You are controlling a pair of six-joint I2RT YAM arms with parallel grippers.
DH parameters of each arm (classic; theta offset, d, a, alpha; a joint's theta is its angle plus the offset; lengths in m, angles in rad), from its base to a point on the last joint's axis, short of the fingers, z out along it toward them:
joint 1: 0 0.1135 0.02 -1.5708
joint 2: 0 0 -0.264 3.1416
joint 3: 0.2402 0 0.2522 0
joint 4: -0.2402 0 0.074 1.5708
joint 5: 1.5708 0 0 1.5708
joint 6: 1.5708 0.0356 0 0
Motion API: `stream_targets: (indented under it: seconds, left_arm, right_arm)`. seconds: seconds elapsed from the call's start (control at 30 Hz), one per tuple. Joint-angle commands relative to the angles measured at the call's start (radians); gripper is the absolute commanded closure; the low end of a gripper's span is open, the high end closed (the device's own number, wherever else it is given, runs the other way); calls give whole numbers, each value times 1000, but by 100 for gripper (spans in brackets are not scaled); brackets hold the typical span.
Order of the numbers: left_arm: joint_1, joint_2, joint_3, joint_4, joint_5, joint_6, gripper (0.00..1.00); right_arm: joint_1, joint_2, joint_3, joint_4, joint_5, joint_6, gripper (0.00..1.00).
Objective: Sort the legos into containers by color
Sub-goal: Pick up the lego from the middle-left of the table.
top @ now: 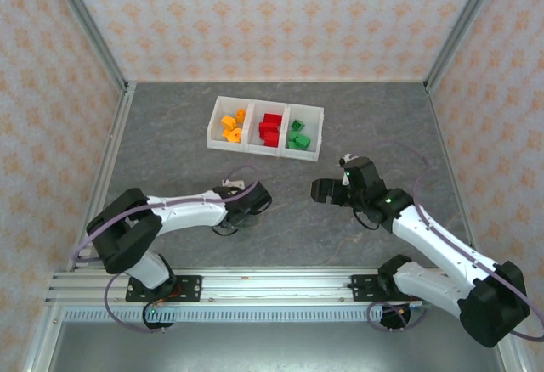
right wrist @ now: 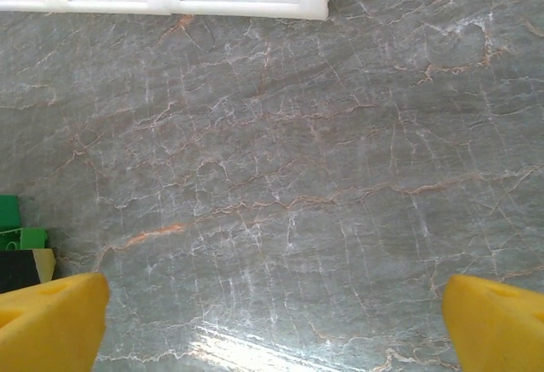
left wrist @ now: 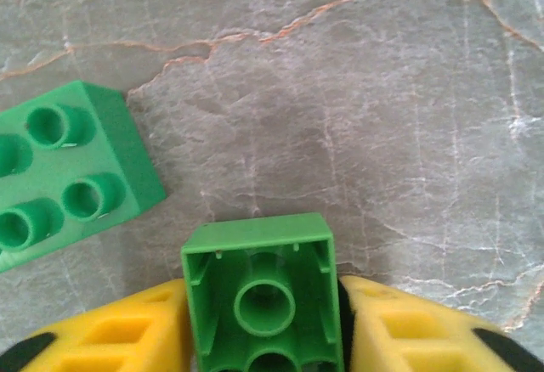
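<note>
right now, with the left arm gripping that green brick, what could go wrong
1. The left gripper has its jaws on only the near part of the green brick. Its far end sticks out, so it may twist or slip in transit.
2. The green bin is the rightmost, and the right gripper sits open near that route, so the arms could crowd each other.
3. A second green brick lies close by and could get nudged.
</note>
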Motion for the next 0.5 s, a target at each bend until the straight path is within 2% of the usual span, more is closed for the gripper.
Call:
stream_targets:
  seconds: [0.0, 0.27, 0.47]
  left_arm:
    - [5, 73, 8, 69, -7, 21, 62]
    - [5, 111, 161, 102, -58, 124, 66]
    - [21, 176, 402, 64, -114, 270, 66]
  right_arm:
    - [11, -36, -10, 32, -51, -21, 0]
    - [18, -102, -23, 58, -87, -25, 0]
    - [18, -196, -39, 87, -72, -24, 0]
